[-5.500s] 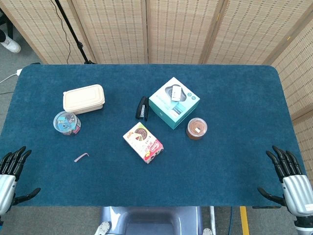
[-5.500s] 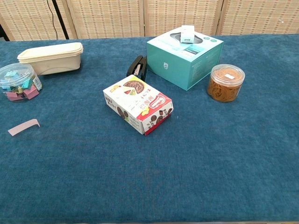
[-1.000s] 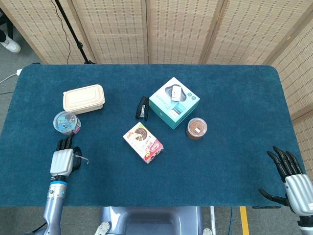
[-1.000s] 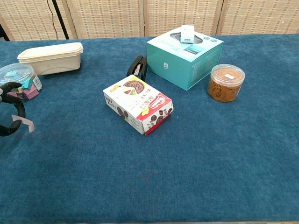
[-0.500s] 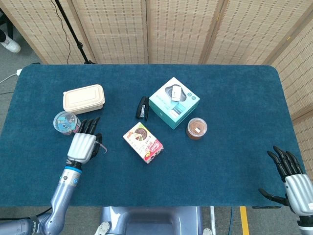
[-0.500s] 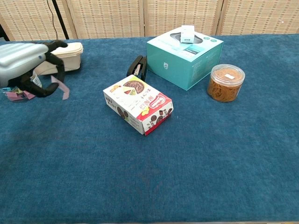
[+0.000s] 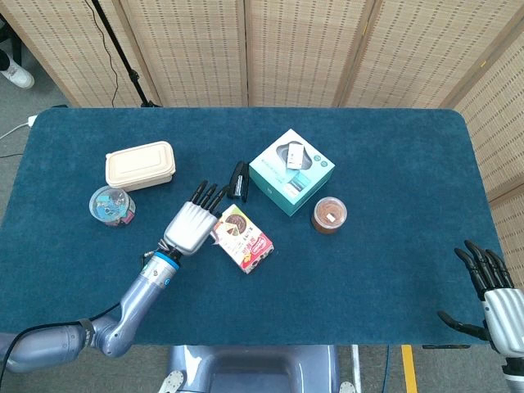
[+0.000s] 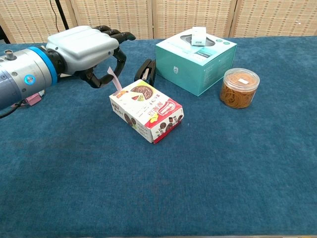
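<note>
- Dark blue felt-covered table point(image 7: 385, 164); woven cane screen panels point(image 7: 295, 49) across frame top.
- My left hand point(image 7: 190, 228) pinches the small pink paper strip point(image 8: 114, 81), mid-frame, just left of the printed cardboard snack box point(image 8: 146, 110).
- My right hand point(image 7: 495, 299), lower right, fingers spread and empty, partly cut off.

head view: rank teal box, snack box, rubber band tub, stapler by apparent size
1. teal box
2. snack box, partly under the left hand
3. rubber band tub
4. stapler, close to the tub in area: long but thin, so that order is unsure.
</note>
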Controlling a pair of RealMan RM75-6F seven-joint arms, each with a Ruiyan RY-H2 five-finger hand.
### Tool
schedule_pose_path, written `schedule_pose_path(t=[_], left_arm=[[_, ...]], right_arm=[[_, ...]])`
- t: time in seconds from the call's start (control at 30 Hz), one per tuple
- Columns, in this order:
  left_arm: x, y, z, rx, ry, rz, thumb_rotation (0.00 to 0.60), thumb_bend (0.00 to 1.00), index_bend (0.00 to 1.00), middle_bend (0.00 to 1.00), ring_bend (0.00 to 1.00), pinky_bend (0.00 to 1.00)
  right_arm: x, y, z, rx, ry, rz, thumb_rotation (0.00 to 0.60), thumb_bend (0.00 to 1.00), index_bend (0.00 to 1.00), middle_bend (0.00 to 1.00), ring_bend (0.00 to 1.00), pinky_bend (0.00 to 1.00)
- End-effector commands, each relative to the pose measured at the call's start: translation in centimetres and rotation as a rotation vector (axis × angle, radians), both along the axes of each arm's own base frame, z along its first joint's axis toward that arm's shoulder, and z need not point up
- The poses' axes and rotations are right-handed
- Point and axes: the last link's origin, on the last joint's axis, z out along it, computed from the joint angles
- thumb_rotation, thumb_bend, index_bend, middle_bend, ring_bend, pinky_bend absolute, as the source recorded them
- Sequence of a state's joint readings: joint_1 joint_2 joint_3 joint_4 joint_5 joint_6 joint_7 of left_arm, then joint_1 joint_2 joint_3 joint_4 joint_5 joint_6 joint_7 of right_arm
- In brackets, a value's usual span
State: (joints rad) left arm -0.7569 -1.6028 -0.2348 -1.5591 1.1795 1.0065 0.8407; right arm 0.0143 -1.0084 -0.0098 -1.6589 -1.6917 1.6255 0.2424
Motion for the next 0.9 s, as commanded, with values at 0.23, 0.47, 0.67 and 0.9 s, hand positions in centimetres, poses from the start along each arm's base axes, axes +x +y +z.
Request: schedule_pose_path(t=[0.23, 0.47, 0.67, 0.9], left_arm=[[2.3, 0.0, -2.8, 0.044, 0.13, -0.088, 0.6, 0.48, 0.6, 0.0, 0.0, 0.0], [3.2, 0.8, -4.4, 0.065, 0.175, -0.089, 0.6, 0.48, 0.6, 0.0, 0.0, 0.0], [4.0, 1.1, -5.4, 0.064, 0.163, -0.069, 0.6, 0.48, 0.6, 0.0, 0.0, 0.0], [4.3, 1.0, -6.1, 0.06, 0.172, -0.068, 0.6, 0.48, 0.6, 0.0, 0.0, 0.0]], right_arm=[[-0.2, -0.3, 0.3, 0.003, -0.013, -0.006, 0.6, 0.0, 0.0, 0.0, 0.0, 0.0], [-0.4, -0.4, 0.4, 0.006, -0.017, -0.014, 0.6, 0.0, 0.0, 0.0, 0.0, 0.0], [-0.5, -0.6, 0.4, 0.006, -0.017, -0.023, 0.6, 0.0, 0.0, 0.0, 0.0, 0.0], [-0.6, -0.6, 0.6, 0.004, -0.027, -0.026, 0.6, 0.0, 0.0, 0.0, 0.0, 0.0]])
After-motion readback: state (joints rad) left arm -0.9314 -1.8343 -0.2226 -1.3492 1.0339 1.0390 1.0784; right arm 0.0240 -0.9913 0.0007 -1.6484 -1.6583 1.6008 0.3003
